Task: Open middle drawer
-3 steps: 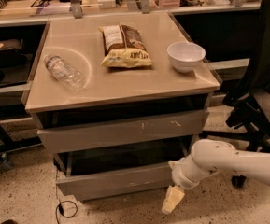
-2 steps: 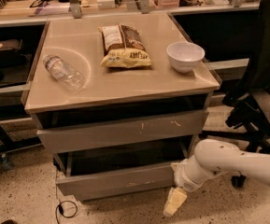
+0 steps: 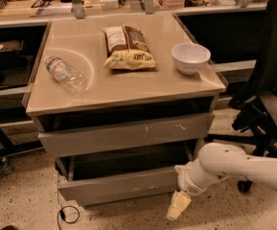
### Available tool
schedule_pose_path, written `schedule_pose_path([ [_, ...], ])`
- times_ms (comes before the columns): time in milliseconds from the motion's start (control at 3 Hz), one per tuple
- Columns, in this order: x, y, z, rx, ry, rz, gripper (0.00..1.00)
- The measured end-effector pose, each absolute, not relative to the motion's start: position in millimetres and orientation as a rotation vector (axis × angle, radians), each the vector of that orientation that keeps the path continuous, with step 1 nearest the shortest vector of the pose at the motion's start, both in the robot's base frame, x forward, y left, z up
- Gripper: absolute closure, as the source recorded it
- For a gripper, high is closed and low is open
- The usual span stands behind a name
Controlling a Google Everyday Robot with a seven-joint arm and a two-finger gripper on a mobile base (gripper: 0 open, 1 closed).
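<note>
- Camera view: the robot's pincer (image 3: 178,207) hangs low near the floor, just beside the right end of the middle drawer (image 3: 119,187). It is apart.
- The middle drawer, left of the pincer, stands pulled partway out. Its plain front sits forward of the scratched drawer front (image 3: 128,134) above, and its shadowed inside shows. By this, the opening looks well along.
- The white arm (image 3: 238,164) reaches in from the right, likely because the handleless front leaves only the drawer's edge to work at.
- Well above the pincer, the beige table (image 3: 143,87) carries a water bottle (image 3: 66,74) on its side, a snack bag (image 3: 128,48) and a white bowl (image 3: 190,57), each apart from the others.
- Speckled floor (image 3: 23,200) lies under the pincer, a black office chair (image 3: 267,104) stands to its upper right, and cluttered benches (image 3: 32,4) run far behind.
</note>
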State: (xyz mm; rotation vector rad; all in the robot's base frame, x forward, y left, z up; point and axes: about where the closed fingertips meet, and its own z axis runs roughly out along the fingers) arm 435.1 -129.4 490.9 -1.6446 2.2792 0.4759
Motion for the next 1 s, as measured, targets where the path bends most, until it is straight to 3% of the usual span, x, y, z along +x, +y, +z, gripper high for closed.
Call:
schedule_pose_path([
  [1000,468.5,-119.2,453.5,-1.691,2.301,0.424,0.0],
])
